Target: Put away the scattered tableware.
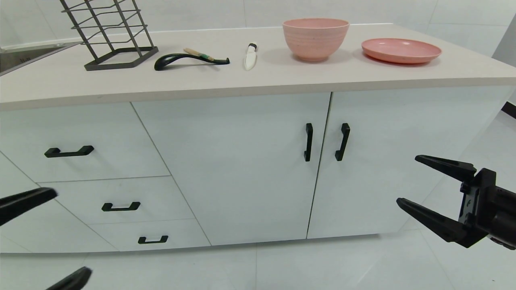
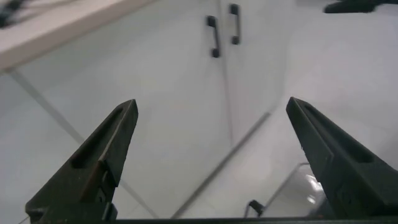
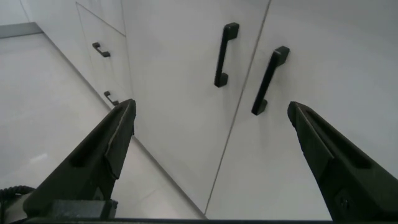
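Observation:
On the counter (image 1: 282,76) lie a black ladle (image 1: 181,60), a wooden-handled utensil (image 1: 198,54) leaning on it, and a white sheathed knife (image 1: 250,56). A pink bowl (image 1: 315,38) and a pink plate (image 1: 401,50) stand to the right. My right gripper (image 1: 411,181) hangs open low at the right, in front of the cabinet doors, far below the tableware. My left gripper (image 1: 60,237) is open at the lower left, before the drawers. Both hold nothing. The wrist views show open left gripper (image 2: 211,109) and right gripper (image 3: 211,109) facing the cabinet.
A black wire rack (image 1: 111,36) stands at the counter's back left, beside a sink (image 1: 24,56). Below are three drawers with black handles (image 1: 68,152) and two doors with vertical handles (image 1: 308,141) (image 3: 225,55). Tiled floor lies beneath.

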Motion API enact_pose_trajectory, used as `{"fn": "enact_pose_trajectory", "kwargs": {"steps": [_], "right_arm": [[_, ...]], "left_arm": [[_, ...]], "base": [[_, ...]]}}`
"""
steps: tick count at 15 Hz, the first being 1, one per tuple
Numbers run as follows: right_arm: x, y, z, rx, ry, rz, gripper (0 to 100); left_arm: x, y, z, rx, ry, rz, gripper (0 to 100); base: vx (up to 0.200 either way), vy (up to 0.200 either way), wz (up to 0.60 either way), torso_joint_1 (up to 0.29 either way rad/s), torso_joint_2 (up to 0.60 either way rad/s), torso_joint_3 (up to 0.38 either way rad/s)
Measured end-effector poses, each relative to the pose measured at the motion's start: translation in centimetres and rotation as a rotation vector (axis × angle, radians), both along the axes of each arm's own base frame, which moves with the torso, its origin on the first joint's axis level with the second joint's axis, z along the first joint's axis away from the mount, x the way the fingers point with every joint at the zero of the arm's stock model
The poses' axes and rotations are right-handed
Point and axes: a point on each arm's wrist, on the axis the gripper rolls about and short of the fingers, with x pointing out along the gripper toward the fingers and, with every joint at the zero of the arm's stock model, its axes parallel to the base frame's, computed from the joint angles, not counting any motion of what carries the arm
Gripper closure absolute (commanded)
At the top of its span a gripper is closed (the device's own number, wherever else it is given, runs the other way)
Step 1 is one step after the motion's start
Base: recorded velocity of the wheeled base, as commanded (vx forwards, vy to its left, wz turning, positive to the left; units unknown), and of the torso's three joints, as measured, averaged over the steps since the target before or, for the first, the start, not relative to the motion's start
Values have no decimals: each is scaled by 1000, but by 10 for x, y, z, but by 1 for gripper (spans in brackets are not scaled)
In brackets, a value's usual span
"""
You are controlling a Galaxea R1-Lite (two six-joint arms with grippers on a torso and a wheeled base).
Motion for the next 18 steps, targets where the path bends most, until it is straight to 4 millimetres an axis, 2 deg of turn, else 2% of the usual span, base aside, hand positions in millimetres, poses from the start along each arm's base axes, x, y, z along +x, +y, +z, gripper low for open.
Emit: {"fn": "enact_pose_trajectory", "kwargs": {"steps": [3, 9, 13, 18], "right_arm": [[-1, 4, 0, -1, -1, 20, 0], [3, 5, -4, -10, 12, 23, 0], [4, 6, -6, -14, 23, 26, 0], [15, 8, -8, -16, 36, 26, 0]], "left_arm": [[41, -28, -4, 27, 61, -230, 0], [100, -89, -24, 100, 87, -573, 0], [137, -123, -26, 91, 48, -648, 0], [155, -173, -33, 71, 86, -633, 0]], "base": [[0, 0, 0, 0, 0, 0], [0, 0, 0, 0, 0, 0], [0, 0, 0, 0, 0, 0], [0, 0, 0, 0, 0, 0]]}}
